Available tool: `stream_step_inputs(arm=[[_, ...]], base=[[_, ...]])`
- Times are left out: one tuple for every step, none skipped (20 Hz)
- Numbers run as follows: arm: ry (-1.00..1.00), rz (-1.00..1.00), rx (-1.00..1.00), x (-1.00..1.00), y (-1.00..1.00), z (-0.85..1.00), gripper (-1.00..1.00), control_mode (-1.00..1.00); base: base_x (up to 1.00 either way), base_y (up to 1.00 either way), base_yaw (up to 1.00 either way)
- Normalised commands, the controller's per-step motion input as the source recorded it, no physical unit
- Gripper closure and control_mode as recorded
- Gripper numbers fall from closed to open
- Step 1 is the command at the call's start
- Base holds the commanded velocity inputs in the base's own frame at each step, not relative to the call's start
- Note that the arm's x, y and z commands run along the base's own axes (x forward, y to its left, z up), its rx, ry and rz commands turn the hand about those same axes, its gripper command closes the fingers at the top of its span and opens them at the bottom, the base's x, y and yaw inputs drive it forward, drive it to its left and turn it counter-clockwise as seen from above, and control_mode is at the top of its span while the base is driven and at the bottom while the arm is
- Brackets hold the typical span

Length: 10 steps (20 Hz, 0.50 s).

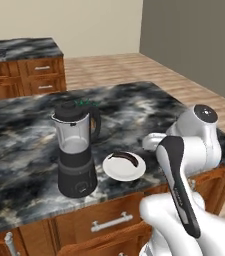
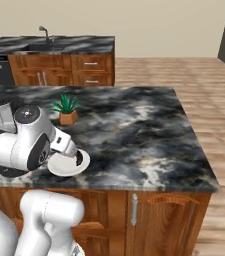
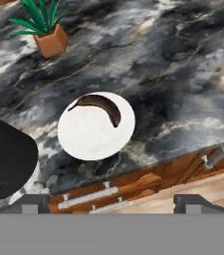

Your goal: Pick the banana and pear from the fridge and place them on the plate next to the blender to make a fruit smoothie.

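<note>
Above counter edge, fingers (image 3: 34, 203) spread wide, nothing btwn them | gripper (image 3: 112, 201) apart from plate (image 3: 91, 139), looking down on it | banana (image 3: 98, 105) lying on plate's far rim side | plate just beside blender (image 1: 76, 152) on marble island (image 1: 134, 107) | potted plant (image 3: 46, 31) farther back, well apart from plate
</note>
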Motion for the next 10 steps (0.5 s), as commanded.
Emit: stream_step_inputs(arm=[[0.0,0.0,0.0,0.0,0.0,0.0,-1.0,1.0],[0.0,0.0,0.0,0.0,0.0,0.0,-1.0,1.0],[0.0,0.0,0.0,0.0,0.0,0.0,-1.0,1.0],[0.0,0.0,0.0,0.0,0.0,0.0,-1.0,1.0],[0.0,0.0,0.0,0.0,0.0,0.0,-1.0,1.0],[0.0,0.0,0.0,0.0,0.0,0.0,-1.0,1.0],[0.0,0.0,0.0,0.0,0.0,0.0,-1.0,1.0],[0.0,0.0,0.0,0.0,0.0,0.0,-1.0,1.0],[0.0,0.0,0.0,0.0,0.0,0.0,-1.0,1.0],[0.0,0.0,0.0,0.0,0.0,0.0,-1.0,1.0]], base=[[-0.88,-0.56,0.14],[-1.0,-0.66,0.25],[-1.0,-0.59,0.42],[-1.0,-0.32,0.59],[-1.0,0.0,0.8],[-0.61,0.0,0.98],[-0.25,0.0,1.0],[-0.12,0.0,1.0],[-0.1,0.05,1.0],[-0.09,0.1,1.0]])
